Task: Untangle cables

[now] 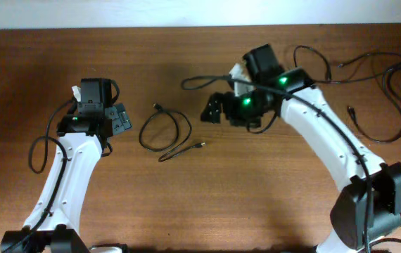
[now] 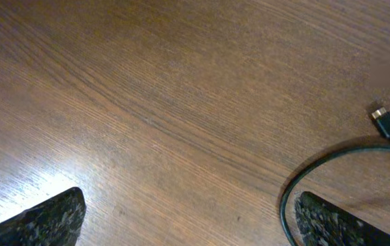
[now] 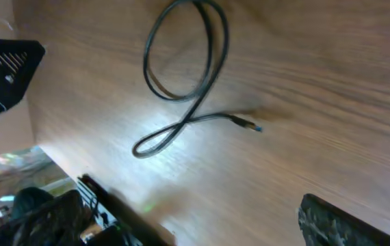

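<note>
A thin black cable point(image 1: 167, 131) lies in a loose loop on the wooden table between the arms, one plug point(image 1: 157, 107) at the top and a metallic tip point(image 1: 200, 145) at the lower right. My left gripper point(image 1: 122, 119) is open and empty just left of the loop. In the left wrist view the fingers point(image 2: 188, 208) straddle bare wood, with the cable's arc point(image 2: 292, 195) by the right finger and its plug point(image 2: 385, 123) beyond. My right gripper point(image 1: 213, 109) is open and empty to the right of the loop. The right wrist view point(image 3: 188, 212) shows the loop point(image 3: 181, 61) ahead.
More black cables point(image 1: 380, 84) sprawl in loose loops at the table's far right. Another black cord point(image 1: 200, 79) runs from the upper middle over the right arm. The left arm point(image 3: 3, 68) shows in the right wrist view. A white wall borders the table's far edge.
</note>
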Action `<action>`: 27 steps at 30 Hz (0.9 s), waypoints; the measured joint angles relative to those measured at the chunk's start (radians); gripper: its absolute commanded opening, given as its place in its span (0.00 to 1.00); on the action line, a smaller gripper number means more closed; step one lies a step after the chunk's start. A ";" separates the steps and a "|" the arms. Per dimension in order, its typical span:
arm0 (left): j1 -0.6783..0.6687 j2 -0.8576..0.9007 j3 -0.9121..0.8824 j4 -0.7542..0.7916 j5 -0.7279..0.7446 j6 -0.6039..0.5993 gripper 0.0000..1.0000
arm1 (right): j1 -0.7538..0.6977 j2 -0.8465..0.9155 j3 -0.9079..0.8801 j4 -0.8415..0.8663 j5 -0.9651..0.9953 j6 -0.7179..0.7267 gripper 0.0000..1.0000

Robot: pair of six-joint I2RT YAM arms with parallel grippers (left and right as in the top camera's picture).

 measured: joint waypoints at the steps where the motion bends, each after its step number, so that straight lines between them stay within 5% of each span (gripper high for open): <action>1: 0.000 0.000 0.000 -0.002 0.000 0.000 0.99 | 0.018 0.000 -0.002 0.013 0.000 0.018 0.99; 9: 0.000 0.000 0.000 -0.001 0.000 0.000 0.99 | 0.208 0.014 -0.079 0.206 0.174 0.195 0.99; 25: 0.000 0.000 0.000 -0.002 0.000 0.000 0.99 | 0.219 0.091 -0.106 0.282 0.291 0.267 0.99; 27: 0.000 0.000 0.000 -0.002 0.000 0.000 0.99 | 0.232 0.091 -0.106 0.286 0.287 0.269 0.91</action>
